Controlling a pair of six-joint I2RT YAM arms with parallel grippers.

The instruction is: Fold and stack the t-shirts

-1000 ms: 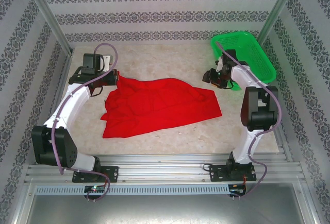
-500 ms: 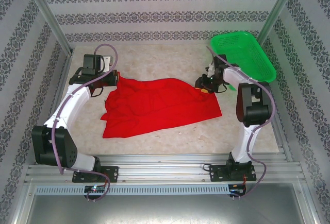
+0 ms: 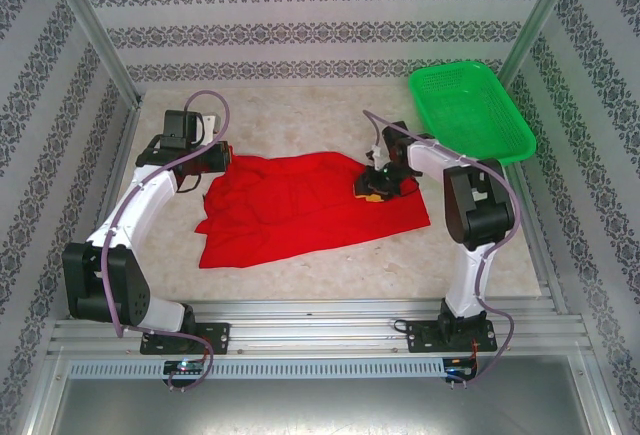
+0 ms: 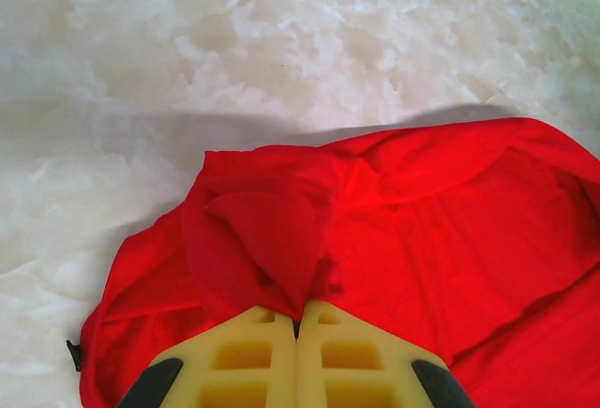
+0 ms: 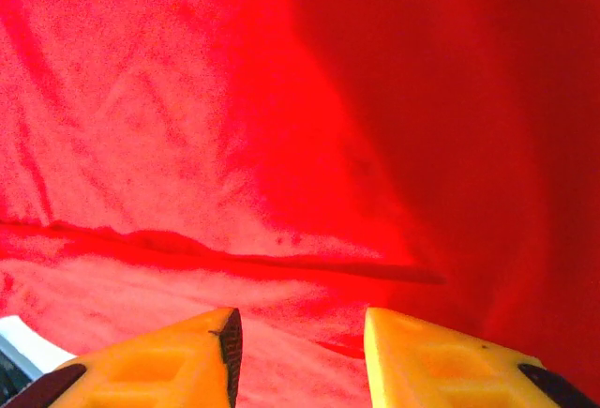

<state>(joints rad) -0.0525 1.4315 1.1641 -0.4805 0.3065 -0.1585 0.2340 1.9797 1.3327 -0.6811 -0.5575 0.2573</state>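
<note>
1. The red t-shirt lies spread out and rumpled in the middle of the marbled bench, with a plain red face up.
2. My left hand is at the shirt's far left corner. Its yellow fingers are pressed together, gripping a raised fold of the cloth.
3. My right hand sits low over the shirt's far right part. Its orange fingers are spread apart and hold nothing, and creased red cloth lies just beneath them.
4. The green mesh basket stands at the bench's far right corner, apart from the shirt.
</note>
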